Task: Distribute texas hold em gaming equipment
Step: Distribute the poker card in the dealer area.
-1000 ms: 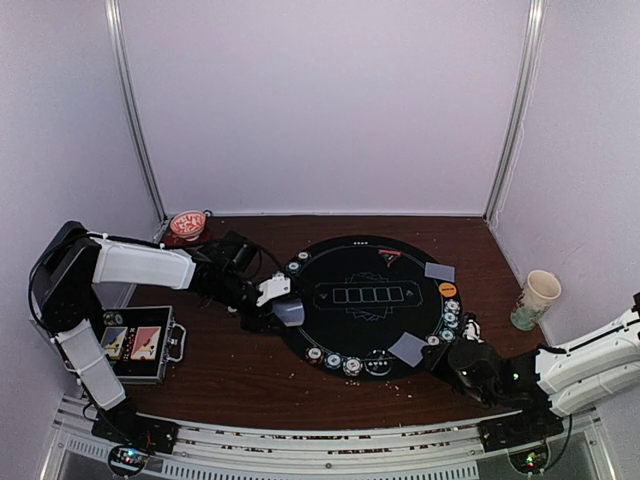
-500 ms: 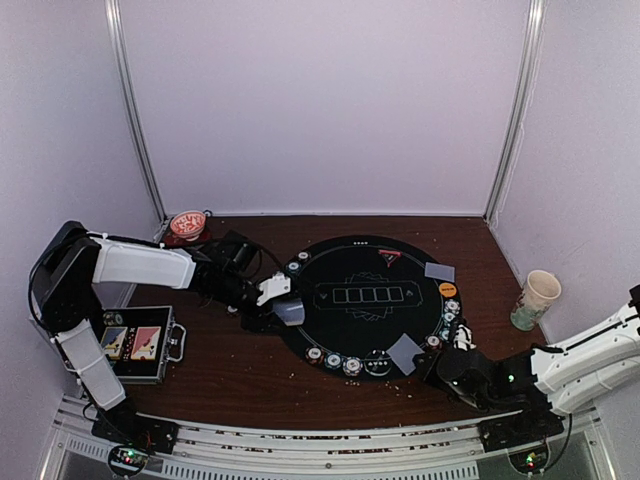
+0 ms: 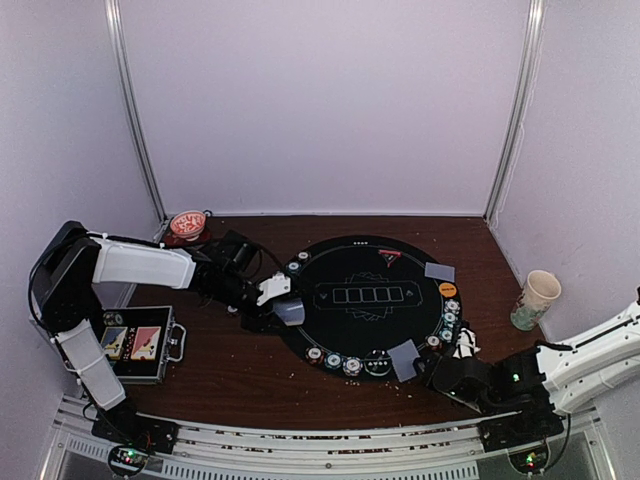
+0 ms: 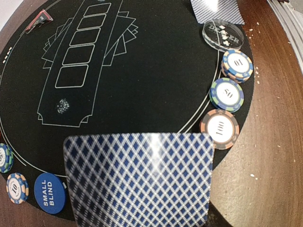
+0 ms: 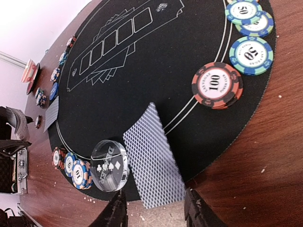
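dealing cards round the black mat looks to be the step in hand. at the mat's near-right rim the near-right card lies face down, its near corner hanging off the mat over the table, just beside the clear dealer button and near a red 100 chip. the right gripper sits low at that corner, its fingers spread to either side of the card and clamping nothing. at the mat's left rim the left gripper is closed on the deck of cards, carried back up just above the mat. from the wrist view this deck overhangs the rim just beside the blue small blind button, and it hides the fingers behind it. three chips line the mat's near rim, and a far-right card rests at the mat's far-right rim beside the orange button. by my reading the right seat has its card and the left seat is next. the left arm would need to keep holding the deck still, clear of the small blind button, while the right arm deals from it. the right arm should draw straight back off the mat's edge, since the overhanging corner could easily be dragged along.
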Controlling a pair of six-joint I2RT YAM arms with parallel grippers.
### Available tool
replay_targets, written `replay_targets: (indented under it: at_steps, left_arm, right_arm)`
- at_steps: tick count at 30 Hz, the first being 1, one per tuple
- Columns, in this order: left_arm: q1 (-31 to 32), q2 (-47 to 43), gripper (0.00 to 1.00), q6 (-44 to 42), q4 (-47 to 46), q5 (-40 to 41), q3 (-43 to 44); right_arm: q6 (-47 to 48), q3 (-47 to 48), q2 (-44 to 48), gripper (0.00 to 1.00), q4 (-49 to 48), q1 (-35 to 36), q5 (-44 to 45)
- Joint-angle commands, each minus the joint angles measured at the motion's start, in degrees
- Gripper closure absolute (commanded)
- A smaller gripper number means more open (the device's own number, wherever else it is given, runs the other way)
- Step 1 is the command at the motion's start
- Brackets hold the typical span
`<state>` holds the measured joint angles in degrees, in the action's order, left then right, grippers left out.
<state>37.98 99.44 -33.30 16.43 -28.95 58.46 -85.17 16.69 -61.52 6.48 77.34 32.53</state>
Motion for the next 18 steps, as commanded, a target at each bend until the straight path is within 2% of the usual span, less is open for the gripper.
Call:
replay_targets:
  at_steps: [1, 8, 13, 16, 18]
  left_arm:
    - [-0.2, 0.1, 0.52, 0.4, -1.0, -0.9, 1.4]
    - [-0.2, 0.1, 0.52, 0.4, -0.9, -0.9, 1.4]
    - [-0.3, 0.1, 0.52, 0.4, -0.8, -0.6, 1.4]
    - [-0.2, 0.1, 0.52, 0.3, -0.7, -0.5, 1.5]
    - [-0.3, -0.1, 0.52, 0.4, -0.6, -0.3, 1.5]
  right_arm:
    - [-2.9, 0.6, 3.8, 0.56, 9.4, 0.9, 3.5]
    - [-0.2, 5.2, 9.7, 0.42, 18.3, 1.0, 8.7]
    - [16.1, 10.1, 9.2, 0.27, 8.7, 0.4, 10.0]
    - [25.9, 16.2, 2.9, 0.16, 2.5, -1.2, 5.8]
    - [30.3, 20.0, -1.6, 0.13, -1.3, -3.7, -0.1]
